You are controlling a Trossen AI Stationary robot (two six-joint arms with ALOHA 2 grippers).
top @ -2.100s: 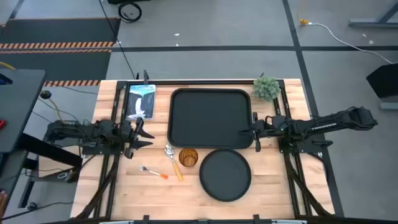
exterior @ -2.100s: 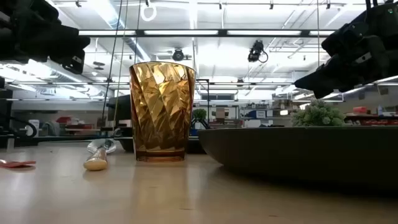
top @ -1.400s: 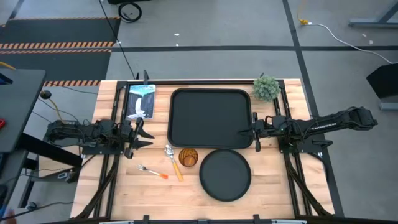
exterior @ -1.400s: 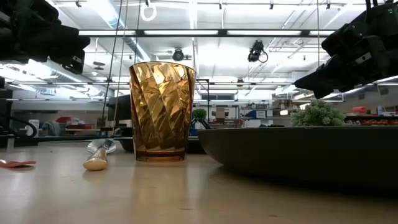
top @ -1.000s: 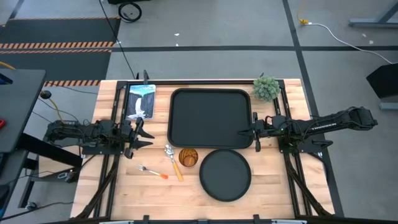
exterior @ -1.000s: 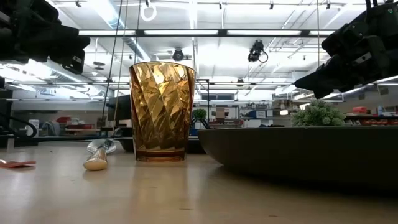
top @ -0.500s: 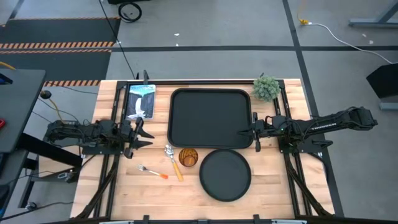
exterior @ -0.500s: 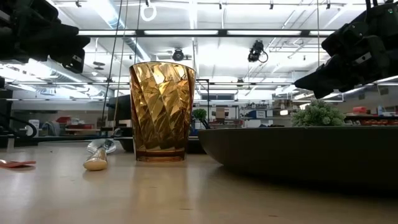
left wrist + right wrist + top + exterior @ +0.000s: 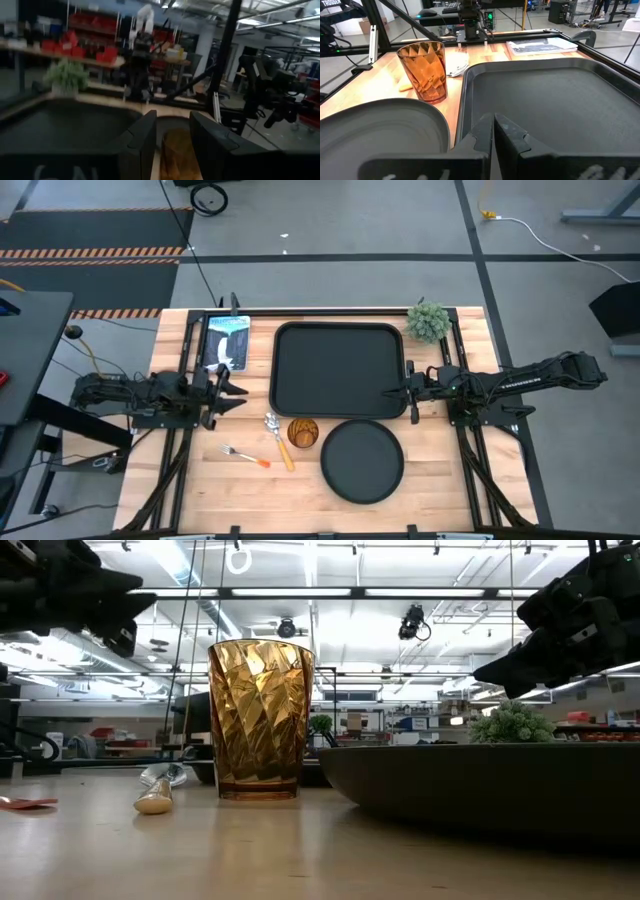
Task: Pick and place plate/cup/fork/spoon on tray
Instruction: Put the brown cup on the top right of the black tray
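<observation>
Lying flat, the spoon [image 9: 278,438] angles its handle toward the table's front.

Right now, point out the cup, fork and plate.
cup [image 9: 303,432], high view, its open top.
fork [image 9: 249,458], high view, middle of the fork.
plate [image 9: 362,461], high view, centre of its flat face.

Two matte black jointed arms (slim, tubular) each end in angular dark fingers [image 9: 507,131].

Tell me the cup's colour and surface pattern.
The cup is translucent amber-orange with a faceted, crinkled pattern; the low view shows it best.
</observation>
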